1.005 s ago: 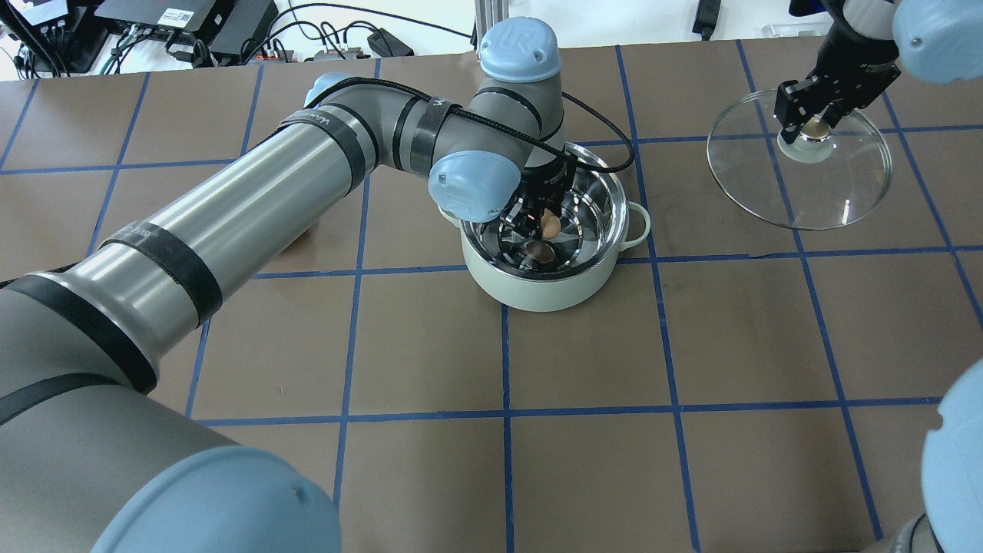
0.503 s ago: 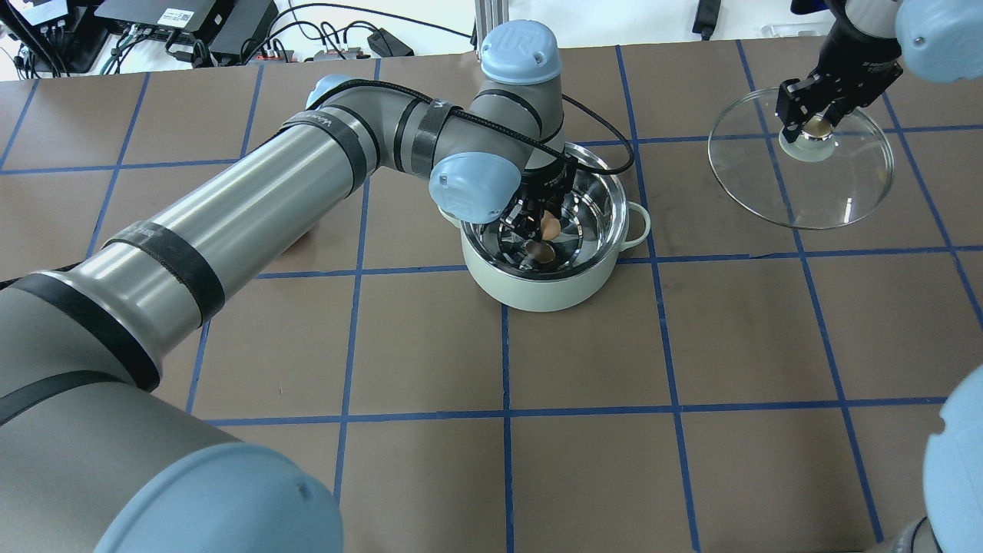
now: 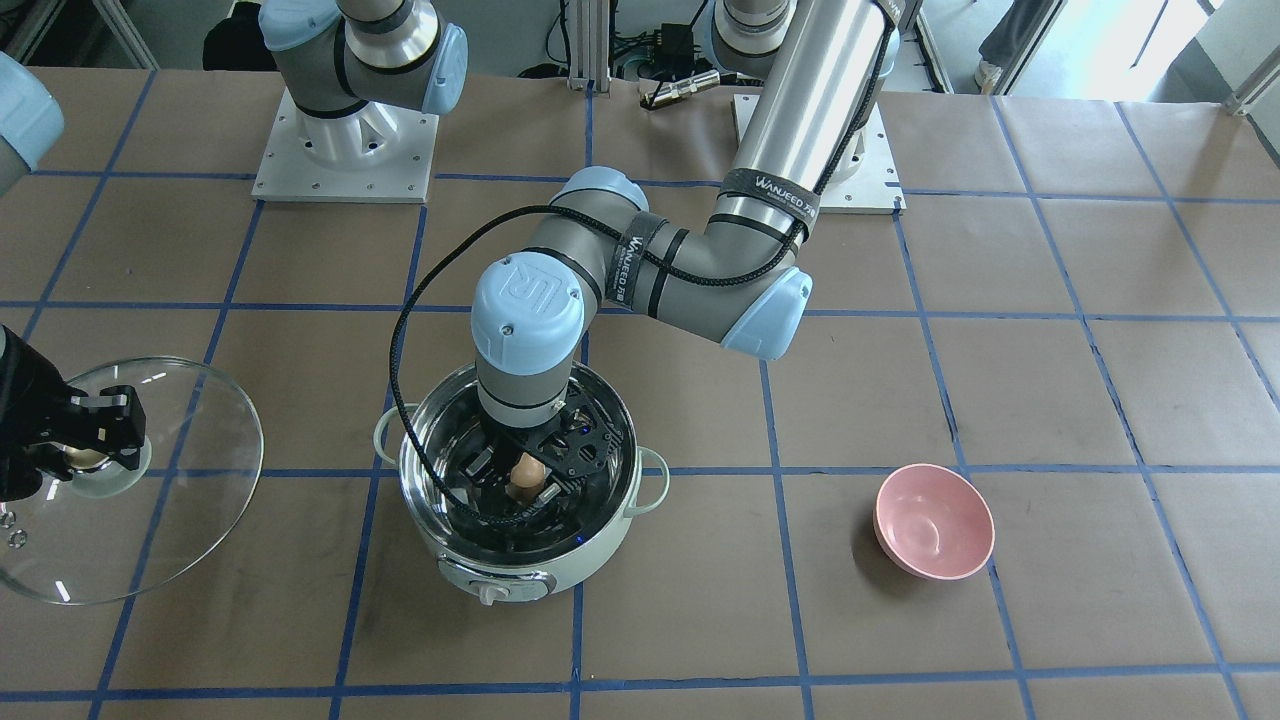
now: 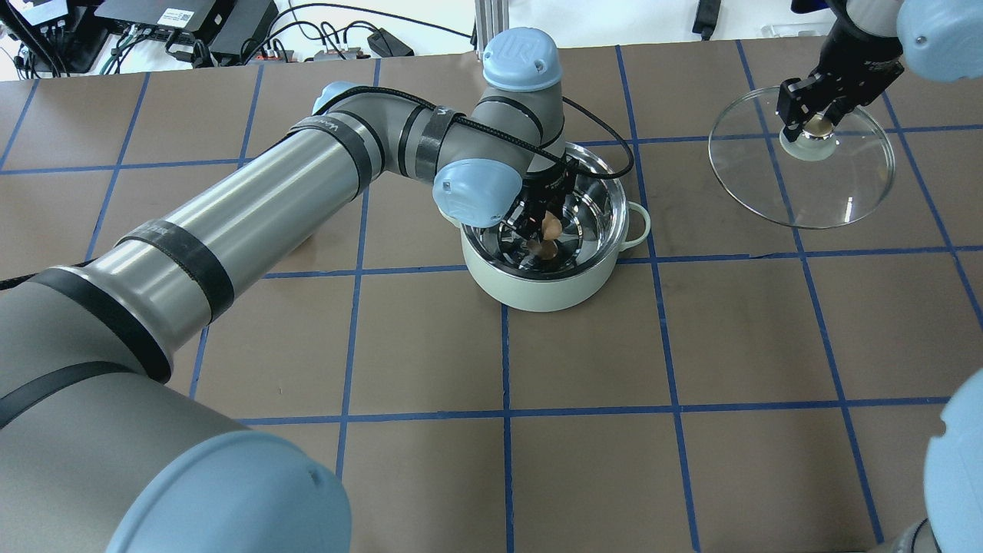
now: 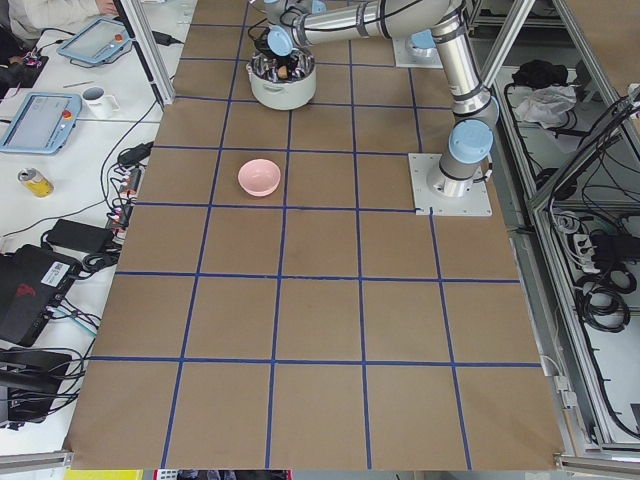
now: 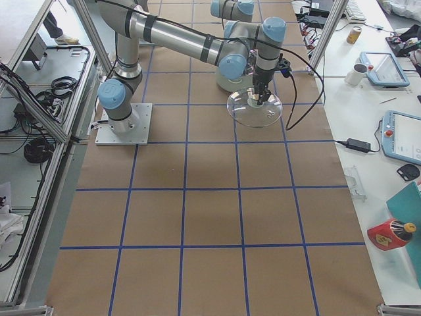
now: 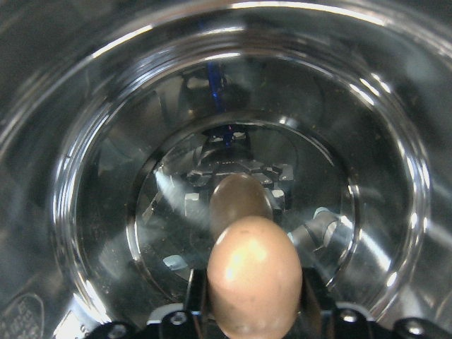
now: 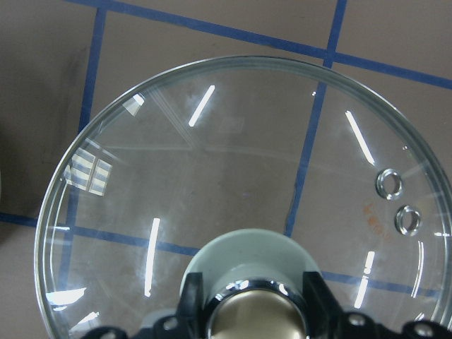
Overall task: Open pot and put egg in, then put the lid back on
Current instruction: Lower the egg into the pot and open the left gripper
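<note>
The left gripper (image 4: 544,230) was closed on the egg (image 7: 254,279), low inside the pot (image 4: 553,296) but seemingly clear of its steel floor. Released there, the egg could drop and crack. The right gripper (image 4: 815,121) clamped the knob of the lid (image 4: 845,192), well apart from the pot; a loose hold might let it slip.

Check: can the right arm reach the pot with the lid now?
Probably not. The left gripper is down inside the pot, shut on the egg, blocking the opening; the right gripper holds the lid aside.
</note>
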`<control>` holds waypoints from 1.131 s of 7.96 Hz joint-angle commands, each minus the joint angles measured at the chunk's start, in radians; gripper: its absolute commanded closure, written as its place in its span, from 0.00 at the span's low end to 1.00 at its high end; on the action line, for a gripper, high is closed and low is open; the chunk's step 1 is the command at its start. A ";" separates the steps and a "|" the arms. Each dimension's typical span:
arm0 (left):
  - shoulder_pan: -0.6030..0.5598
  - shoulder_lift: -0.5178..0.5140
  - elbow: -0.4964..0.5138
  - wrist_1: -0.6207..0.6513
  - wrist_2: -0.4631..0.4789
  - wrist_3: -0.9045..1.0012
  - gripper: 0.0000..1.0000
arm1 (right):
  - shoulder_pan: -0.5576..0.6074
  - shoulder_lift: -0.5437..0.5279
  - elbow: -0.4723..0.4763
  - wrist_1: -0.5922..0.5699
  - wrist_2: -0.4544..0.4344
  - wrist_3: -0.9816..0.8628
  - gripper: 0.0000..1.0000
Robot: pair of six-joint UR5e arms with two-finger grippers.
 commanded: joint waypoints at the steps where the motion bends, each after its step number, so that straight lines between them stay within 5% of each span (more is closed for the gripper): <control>1: 0.000 -0.001 -0.018 0.003 0.003 0.000 1.00 | 0.000 -0.001 0.000 -0.008 0.002 0.002 1.00; 3: 0.000 0.001 -0.018 0.005 0.003 -0.001 0.91 | 0.000 0.001 0.000 -0.022 0.002 0.000 1.00; 6: 0.000 0.001 -0.018 0.003 0.009 0.002 0.55 | 0.000 0.003 0.000 -0.023 0.002 -0.018 1.00; 9: 0.000 0.010 -0.018 0.002 0.010 0.002 0.36 | 0.000 0.006 0.000 -0.034 0.002 -0.018 1.00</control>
